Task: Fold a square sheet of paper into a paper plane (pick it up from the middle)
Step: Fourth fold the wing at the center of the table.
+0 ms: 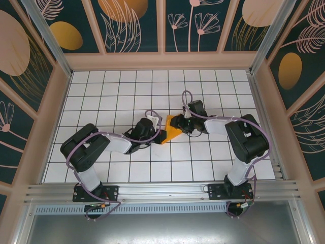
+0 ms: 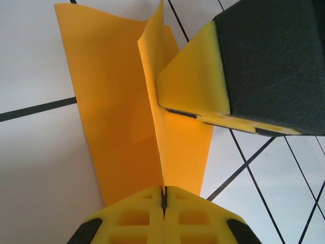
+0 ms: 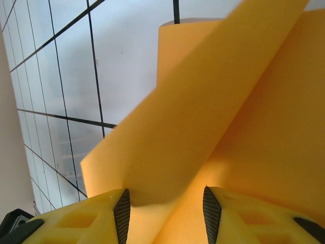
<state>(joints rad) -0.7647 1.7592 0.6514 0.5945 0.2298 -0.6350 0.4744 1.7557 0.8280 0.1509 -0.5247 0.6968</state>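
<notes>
Many black grid lines cross the white table (image 1: 101, 91), walled by dark teal panels (image 1: 30, 66) painted with leaves and ovals; a metal rail (image 1: 162, 192) runs along its bottom edge. Left gripper (image 1: 156, 133) is pinched tight on a raised crease of the orange paper (image 1: 170, 131), lying near centre frame. Right gripper (image 1: 179, 123) meets its upper right edge, jaws narrowly apart astride a fold.
</notes>
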